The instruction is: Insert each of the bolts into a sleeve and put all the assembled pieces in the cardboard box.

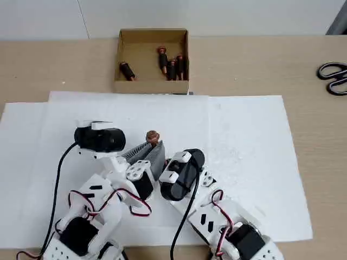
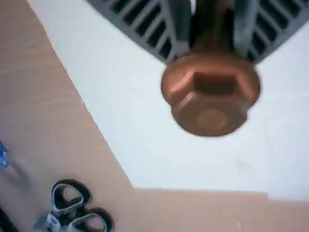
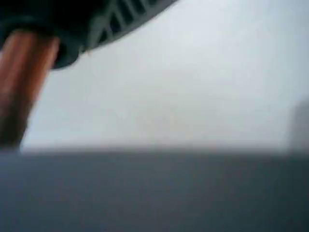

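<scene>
A copper bolt (image 1: pixel 152 136) stands head-up over the white paper, with my left gripper (image 1: pixel 147 147) shut on its shaft. In the left wrist view the hexagonal bolt head (image 2: pixel 210 96) fills the space between the grey ribbed fingers (image 2: pixel 140 24). My right gripper (image 1: pixel 159 161) sits close against the left one from the right, and its wrist view shows the bolt's copper shaft (image 3: pixel 23 82) right beside it under a dark shape. The cardboard box (image 1: pixel 153 85) at the back holds several dark sleeves with copper bolts (image 1: pixel 171 66) in them.
White paper sheets (image 1: pixel 244 162) cover the table's middle. Black scissors (image 1: pixel 333 77) lie at the far right edge, also visible as scissors (image 2: pixel 72 212) on the bare wood. Both arm bases crowd the front edge.
</scene>
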`<state>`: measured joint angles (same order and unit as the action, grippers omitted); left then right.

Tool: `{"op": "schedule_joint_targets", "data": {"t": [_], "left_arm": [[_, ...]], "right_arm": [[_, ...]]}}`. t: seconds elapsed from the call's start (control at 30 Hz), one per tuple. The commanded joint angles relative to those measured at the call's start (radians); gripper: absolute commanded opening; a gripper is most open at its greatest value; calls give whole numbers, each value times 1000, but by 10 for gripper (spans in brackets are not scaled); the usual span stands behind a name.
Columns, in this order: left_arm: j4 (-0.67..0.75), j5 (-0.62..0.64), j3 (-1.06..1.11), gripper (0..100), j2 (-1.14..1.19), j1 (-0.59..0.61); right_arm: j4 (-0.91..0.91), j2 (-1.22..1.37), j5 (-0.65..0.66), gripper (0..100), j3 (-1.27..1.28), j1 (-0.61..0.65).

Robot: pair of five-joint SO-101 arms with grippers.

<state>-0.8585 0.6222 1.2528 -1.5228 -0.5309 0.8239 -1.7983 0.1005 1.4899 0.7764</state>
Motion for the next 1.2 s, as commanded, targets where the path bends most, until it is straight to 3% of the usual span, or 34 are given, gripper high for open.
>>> {"op": "schedule_joint_targets", "data": {"t": [0.0,0.43,0.6,0.87,1.17], "left_arm": [[-94,-38,-36,6,-2,-28],[-258,-94,-58,6,5,-144],[-249,-160,27,6,0,-144],[-176,-161,45,13,-2,-144],[-180,-161,44,344,3,-143]], "right_arm": [[-13,-13,8,2,-69,-10],[-15,-16,64,2,-72,-12],[-59,-15,91,2,-72,-12],[-56,-15,89,2,-68,-10],[-54,-15,87,2,-66,-10]]}}
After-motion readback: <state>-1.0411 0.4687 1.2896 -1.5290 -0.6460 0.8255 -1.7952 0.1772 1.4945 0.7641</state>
